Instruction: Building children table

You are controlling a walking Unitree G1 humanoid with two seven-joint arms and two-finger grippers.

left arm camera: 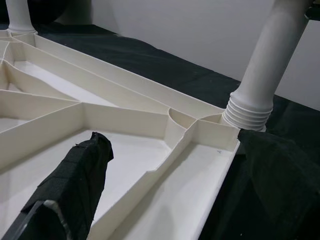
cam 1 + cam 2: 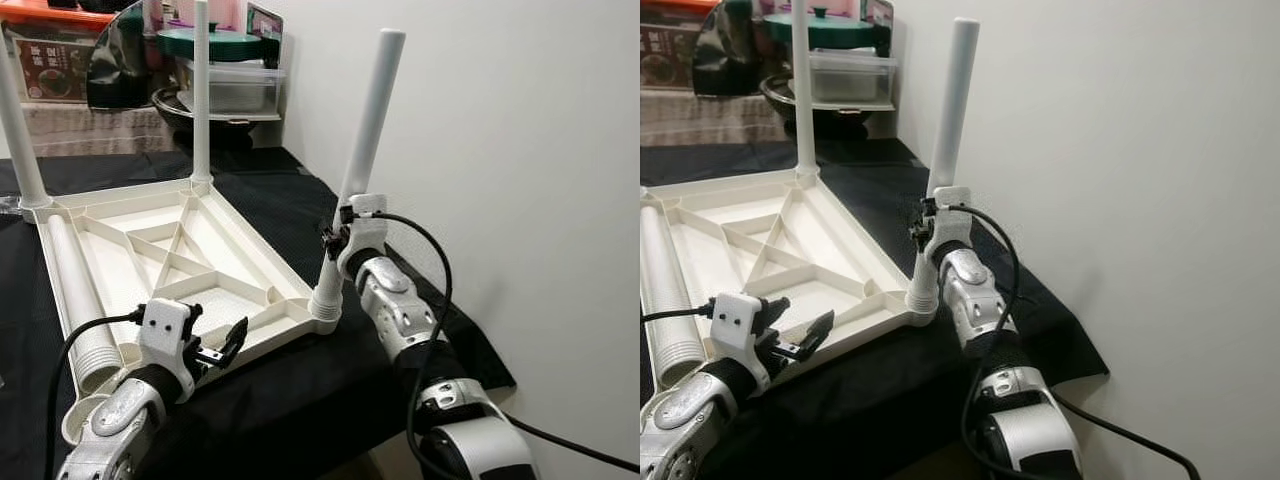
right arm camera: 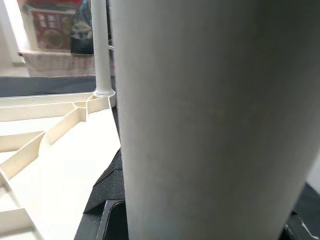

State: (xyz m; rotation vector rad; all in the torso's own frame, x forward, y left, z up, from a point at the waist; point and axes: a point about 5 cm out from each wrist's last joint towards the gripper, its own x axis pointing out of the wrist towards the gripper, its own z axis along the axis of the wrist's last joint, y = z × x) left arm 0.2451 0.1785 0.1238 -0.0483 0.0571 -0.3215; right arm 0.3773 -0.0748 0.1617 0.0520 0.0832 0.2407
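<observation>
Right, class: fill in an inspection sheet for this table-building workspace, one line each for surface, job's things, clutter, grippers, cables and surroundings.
Surface: black cloth covering the worktop.
Job's things: white tabletop lying underside up; three legs standing in its corners, near leg tilted; spare leg lying in the tabletop.
Clutter: a bit of clear plastic on the cloth at the left.
Grippers: right gripper shut on the near leg; left gripper open at the tabletop's near edge.
Cables: black cable looping along the right arm.
Surroundings: white wall; storage boxes behind.

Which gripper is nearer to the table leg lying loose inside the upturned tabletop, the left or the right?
Left. The left gripper hovers at the tabletop edge beside the loose leg; the right gripper grips the upright corner leg.
</observation>
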